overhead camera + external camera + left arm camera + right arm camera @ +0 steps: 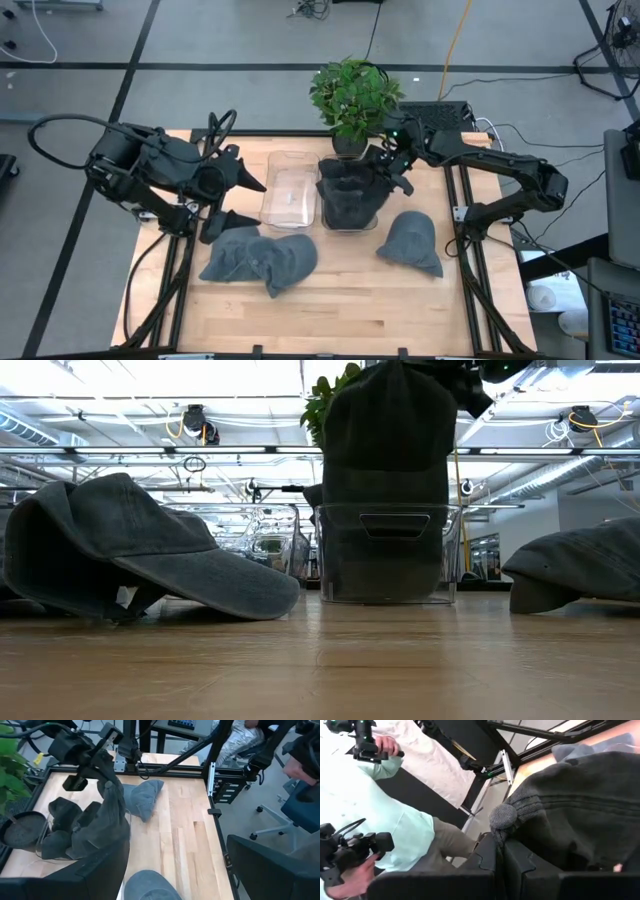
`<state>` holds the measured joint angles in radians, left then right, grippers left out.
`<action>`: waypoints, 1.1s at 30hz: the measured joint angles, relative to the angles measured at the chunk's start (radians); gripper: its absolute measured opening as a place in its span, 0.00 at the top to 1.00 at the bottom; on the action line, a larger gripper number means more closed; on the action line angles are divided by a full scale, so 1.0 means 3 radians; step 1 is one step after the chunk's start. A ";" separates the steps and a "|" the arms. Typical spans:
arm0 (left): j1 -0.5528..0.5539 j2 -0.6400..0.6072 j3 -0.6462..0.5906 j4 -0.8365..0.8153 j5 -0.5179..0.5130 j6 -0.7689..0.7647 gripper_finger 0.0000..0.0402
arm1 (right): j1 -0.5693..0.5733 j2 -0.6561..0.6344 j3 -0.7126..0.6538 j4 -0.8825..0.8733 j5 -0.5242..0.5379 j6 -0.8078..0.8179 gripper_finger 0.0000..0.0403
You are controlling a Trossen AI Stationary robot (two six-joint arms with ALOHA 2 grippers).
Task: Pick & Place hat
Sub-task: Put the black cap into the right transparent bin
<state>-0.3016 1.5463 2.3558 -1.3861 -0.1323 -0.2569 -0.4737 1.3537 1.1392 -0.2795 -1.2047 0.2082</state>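
your table [350,310] holds, largest first: two caps [258,260] heaped at front left; clear bin [352,215] mid-table, a hat [352,190] draped into it, pinched by your right gripper [392,165], jaws closed on the fabric; a lone cap [410,242] front right; left gripper [240,200], jaws wide, holding nothing, beside the heap.

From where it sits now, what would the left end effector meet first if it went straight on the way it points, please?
Probably the bare tabletop between the heap and the lone cap: the open left end effector points toward it in the left wrist view, though its height is unclear.
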 joint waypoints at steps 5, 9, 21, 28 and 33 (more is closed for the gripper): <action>0.0000 0.0000 0.0000 0.0000 -0.0014 -0.0001 0.15 | -0.0071 0.0000 -0.0093 0.0008 0.0169 -0.0105 1.00; 0.0000 0.0000 0.0000 0.0000 -0.0014 -0.0038 0.14 | -0.0134 0.0059 -0.0217 0.0137 0.0174 -0.0133 1.00; 0.0000 0.0000 0.0000 0.0000 -0.0021 -0.0055 0.16 | -0.0152 0.0332 -0.0268 0.0135 0.0174 -0.0227 0.99; 0.0000 0.0000 0.0000 0.0000 -0.0020 -0.0055 0.15 | -0.0138 0.0001 -0.0267 0.0173 0.0362 0.0038 0.84; 0.0000 0.0000 0.0000 0.0000 -0.0020 -0.0055 0.17 | -0.0139 -0.0240 -0.0267 0.0307 0.0370 0.0248 0.74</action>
<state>-0.3016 1.5463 2.3558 -1.3861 -0.1383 -0.2733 -0.5153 1.2816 1.0592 -0.1876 -1.0937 0.2826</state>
